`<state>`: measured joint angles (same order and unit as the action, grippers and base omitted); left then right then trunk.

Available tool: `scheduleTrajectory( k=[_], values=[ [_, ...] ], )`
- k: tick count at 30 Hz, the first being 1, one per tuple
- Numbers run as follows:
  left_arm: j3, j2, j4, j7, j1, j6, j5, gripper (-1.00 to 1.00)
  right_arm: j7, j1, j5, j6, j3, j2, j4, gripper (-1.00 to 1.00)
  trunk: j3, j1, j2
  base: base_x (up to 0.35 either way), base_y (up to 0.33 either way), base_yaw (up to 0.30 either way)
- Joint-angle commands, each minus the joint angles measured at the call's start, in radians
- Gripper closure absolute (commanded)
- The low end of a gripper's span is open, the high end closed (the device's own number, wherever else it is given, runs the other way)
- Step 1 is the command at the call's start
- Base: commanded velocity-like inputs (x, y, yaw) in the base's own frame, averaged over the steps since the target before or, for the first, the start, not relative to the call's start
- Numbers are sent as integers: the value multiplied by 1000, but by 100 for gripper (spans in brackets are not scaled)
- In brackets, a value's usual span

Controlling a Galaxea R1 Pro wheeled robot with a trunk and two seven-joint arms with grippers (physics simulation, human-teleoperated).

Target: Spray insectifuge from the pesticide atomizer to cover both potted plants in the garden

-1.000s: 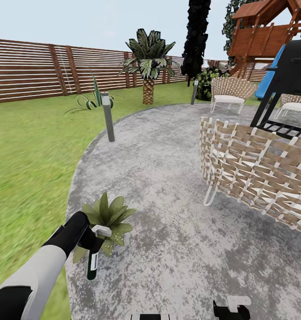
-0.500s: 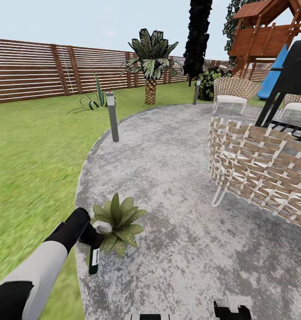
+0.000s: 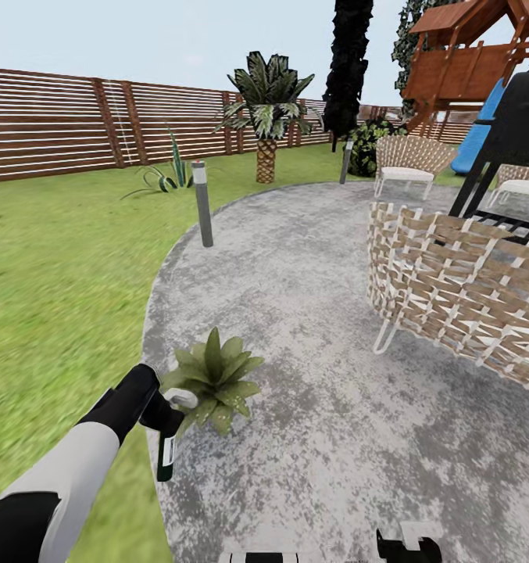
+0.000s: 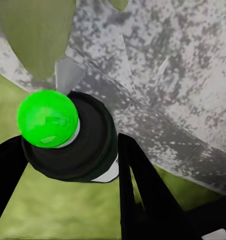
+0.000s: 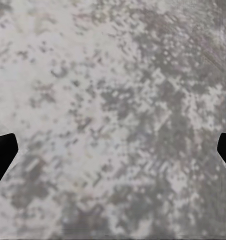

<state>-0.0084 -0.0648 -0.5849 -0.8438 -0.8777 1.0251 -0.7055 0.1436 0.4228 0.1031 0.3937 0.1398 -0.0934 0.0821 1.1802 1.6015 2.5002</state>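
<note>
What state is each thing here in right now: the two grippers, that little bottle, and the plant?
Left gripper: shut on the pesticide atomizer.
Pesticide atomizer: held, hanging dark green end down beside the plant.
Right gripper: open, above bare patio.
Potted plant: upright on the patio's edge.

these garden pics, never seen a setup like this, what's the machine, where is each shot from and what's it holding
This is a simulated wheeled robot with two arms, steered by a person. The wide picture comes from its head camera, looking down over a grey paved patio beside a lawn, with a wicker chair and a wooden fence behind. The other two come from cameras near each gripper. The left gripper is shut on the pesticide atomizer, a slim white and dark green bottle hanging down next to a small potted plant. The left wrist view looks along that bottle's bright green end. The right wrist view looks at bare paving, fingertips wide apart, holding nothing.
</note>
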Motion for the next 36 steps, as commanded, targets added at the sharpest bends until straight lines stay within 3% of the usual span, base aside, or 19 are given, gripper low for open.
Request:
scheduleTrajectory(
  k=[1,17,23,29,36],
  values=[
    [-1,-1,-3,-9,1,3,-8,100,2,1,10,4,9,0,-1,-100,1,-1,0,-106,274,0],
    [-2,1,-4,-9,7,2,-8,100,2,1,12,4,9,0,1,-100,-3,-1,0,17,284,-48],
    [1,1,1,-10,16,-4,-8,100,3,1,12,5,8,0,1,-100,-6,-1,0,-14,38,-131],
    [-5,0,-6,-6,71,-13,-14,100,4,1,12,5,9,-14,1,-100,-6,-1,0,-1,2,-7],
    [1,4,-13,-6,75,-14,-11,100,4,1,12,5,9,-15,1,-100,-6,-1,0,0,0,0]
  ],
)
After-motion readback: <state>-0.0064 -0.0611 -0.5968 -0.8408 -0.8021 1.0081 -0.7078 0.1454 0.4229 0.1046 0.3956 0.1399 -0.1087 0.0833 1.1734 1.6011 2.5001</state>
